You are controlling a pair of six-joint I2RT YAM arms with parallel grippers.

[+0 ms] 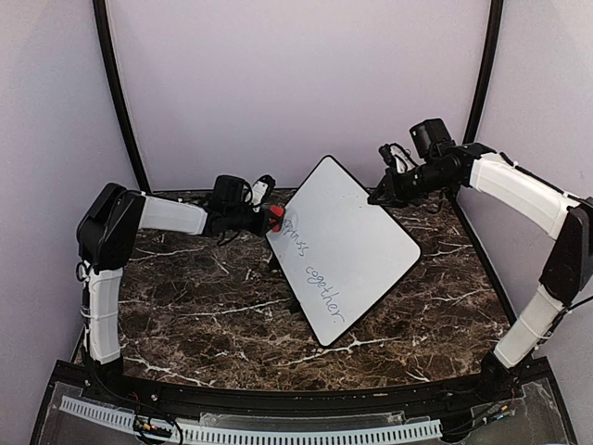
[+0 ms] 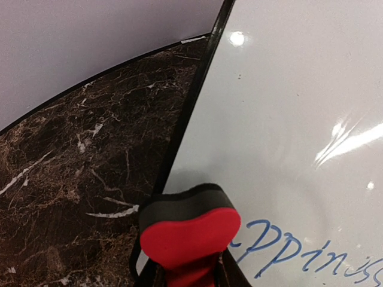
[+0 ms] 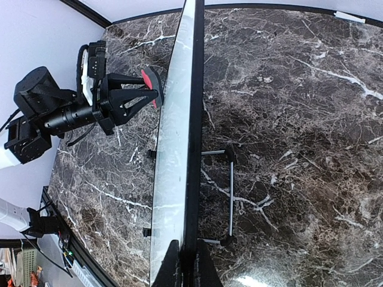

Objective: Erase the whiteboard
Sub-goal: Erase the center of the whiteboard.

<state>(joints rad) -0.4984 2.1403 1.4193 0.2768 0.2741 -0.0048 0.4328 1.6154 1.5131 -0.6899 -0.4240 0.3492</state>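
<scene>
Top external: whiteboard [image 1: 357,246] propped tilted, face leftward, writing running far-to-near; left gripper [image 1: 270,219] clamps eraser [image 1: 276,219], right gripper [image 1: 379,196] pinches its edge.

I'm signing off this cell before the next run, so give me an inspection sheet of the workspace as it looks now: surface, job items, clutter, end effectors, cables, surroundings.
surface: dark marble table, no spills seen.
job's things: whiteboard propped tilted on a wire stand; blue writing not yet erased; red eraser against the board by the first letters.
clutter: nothing seen.
end effectors: left end effector shut on the red eraser; right end effector shut on the whiteboard's edge.
cables: wire loops at the right wrist.
surroundings: plain pale walls, black corner poles.
</scene>
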